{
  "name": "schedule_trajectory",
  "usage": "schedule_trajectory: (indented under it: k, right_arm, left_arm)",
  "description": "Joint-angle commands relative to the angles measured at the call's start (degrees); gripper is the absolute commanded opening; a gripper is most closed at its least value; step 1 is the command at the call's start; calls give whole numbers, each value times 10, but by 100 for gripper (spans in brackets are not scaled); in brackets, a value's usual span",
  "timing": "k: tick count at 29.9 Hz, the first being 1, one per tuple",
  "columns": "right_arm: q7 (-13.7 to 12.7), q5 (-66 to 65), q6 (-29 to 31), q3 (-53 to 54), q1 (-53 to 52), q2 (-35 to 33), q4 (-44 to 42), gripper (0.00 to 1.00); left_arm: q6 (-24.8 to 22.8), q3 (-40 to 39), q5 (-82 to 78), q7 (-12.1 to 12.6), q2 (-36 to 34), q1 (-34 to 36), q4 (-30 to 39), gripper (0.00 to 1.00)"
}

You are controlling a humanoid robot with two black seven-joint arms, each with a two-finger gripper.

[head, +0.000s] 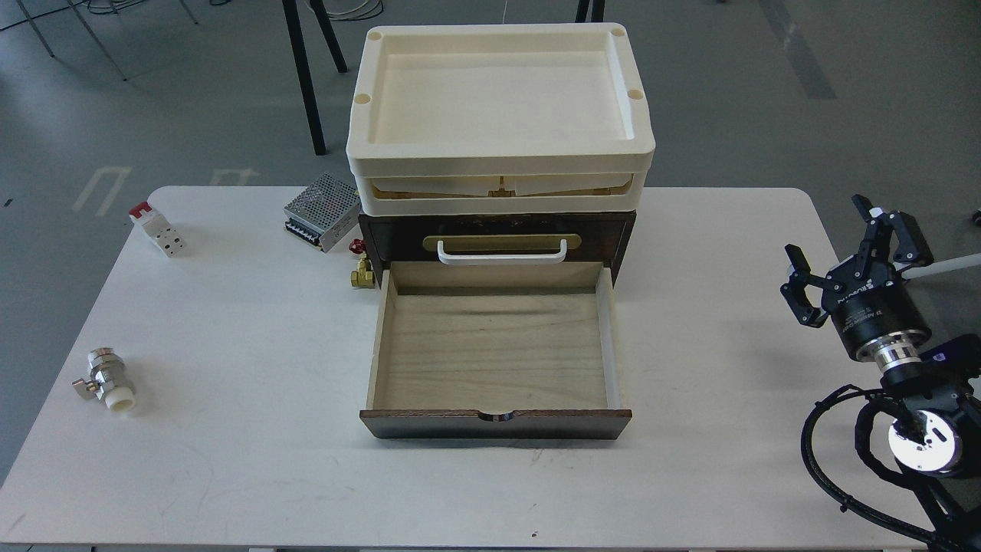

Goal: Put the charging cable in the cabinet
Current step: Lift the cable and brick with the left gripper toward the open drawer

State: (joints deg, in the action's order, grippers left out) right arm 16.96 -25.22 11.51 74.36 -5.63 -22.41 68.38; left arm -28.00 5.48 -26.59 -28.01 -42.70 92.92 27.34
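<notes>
The charging cable is not in view, so its handling I cannot judge; the right gripper point(847, 257) is spread, empty, with the cabinet's point(622, 234) pulled-out drawer point(494, 345) to its left.

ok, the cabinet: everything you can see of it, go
The cabinet is a small dark brown wooden chest standing upright at the table's rear centre. Its upper front carries a white handle on a brass plate. The lower drawer is pulled fully out toward the camera: pale wood inside, dark front with a finger notch, empty. Two stacked cream trays sit on top. A brass valve stands by its left side.
</notes>
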Motion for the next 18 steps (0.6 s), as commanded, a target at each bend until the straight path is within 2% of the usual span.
schedule_trajectory:
  k: [1, 7, 10, 13, 18]
  right_arm:
    - [0, 0, 0, 0, 0, 0, 0, 99]
    - [0, 0, 0, 0, 0, 0, 0, 99]
    - [0, 0, 0, 0, 0, 0, 0, 99]
    - [0, 0, 0, 1, 0, 0, 0, 99]
    - [1, 0, 0, 1, 0, 0, 0, 99]
  left_arm:
    - [0, -6, -72, 0, -10, 33, 145, 6]
    - [0, -50, -266, 0, -24, 31, 399, 6]
    - [0, -56, -300, 0, -25, 13, 496, 6]
    - [0, -57, -312, 0, -13, -7, 547, 6]
    - [0, -56, -375, 0, 41, -69, 555, 6]
